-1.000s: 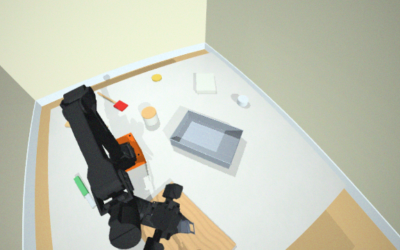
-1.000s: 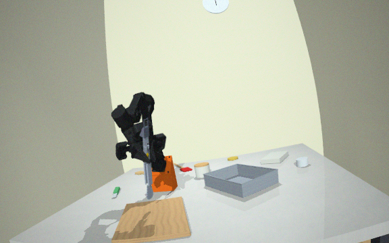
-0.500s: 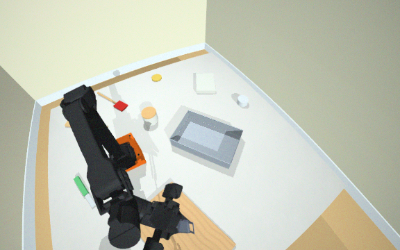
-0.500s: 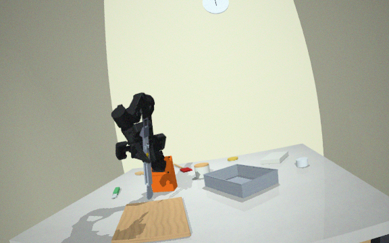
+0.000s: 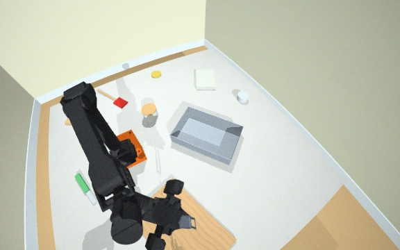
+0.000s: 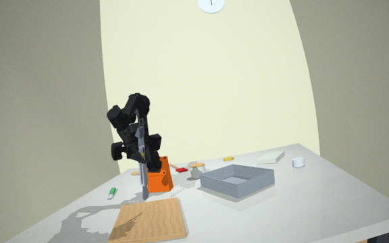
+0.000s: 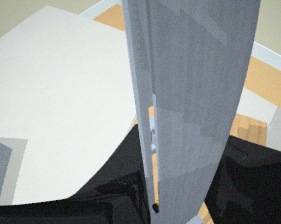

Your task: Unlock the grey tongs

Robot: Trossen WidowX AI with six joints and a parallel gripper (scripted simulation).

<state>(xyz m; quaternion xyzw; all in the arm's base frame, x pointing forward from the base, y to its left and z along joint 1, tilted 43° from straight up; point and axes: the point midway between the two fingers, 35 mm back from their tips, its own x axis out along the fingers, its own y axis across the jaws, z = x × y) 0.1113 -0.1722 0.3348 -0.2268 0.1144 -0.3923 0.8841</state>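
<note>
The grey tongs (image 5: pixel 187 222) (image 6: pixel 143 175) (image 7: pixel 196 85) hang upright in the air, a narrow end up and a rounded end down, which looks like the tips. Their two arms lie close together, with a thin slit between them in the wrist view. Whether the lock is released cannot be told. My gripper (image 5: pixel 180 220) (image 6: pixel 142 156) (image 7: pixel 159 128) is shut on the tongs around their middle. The wooden board (image 5: pixel 208 220) (image 6: pixel 167 219) lies flat; in the exterior view the lower end shows just behind its far edge. The grey roasting tin (image 5: pixel 203 148) (image 6: pixel 219 185) stands apart, with no tongs on it.
The orange arm base (image 5: pixel 139 151) (image 6: pixel 159 182) stands close behind the tongs. A green marker-like item (image 5: pixel 81 182) (image 6: pixel 112 192) lies left of it. A jar (image 5: pixel 148 109) (image 6: pixel 197 170) and a red-headed tool (image 5: pixel 120 103) (image 6: pixel 182 170) are farther back.
</note>
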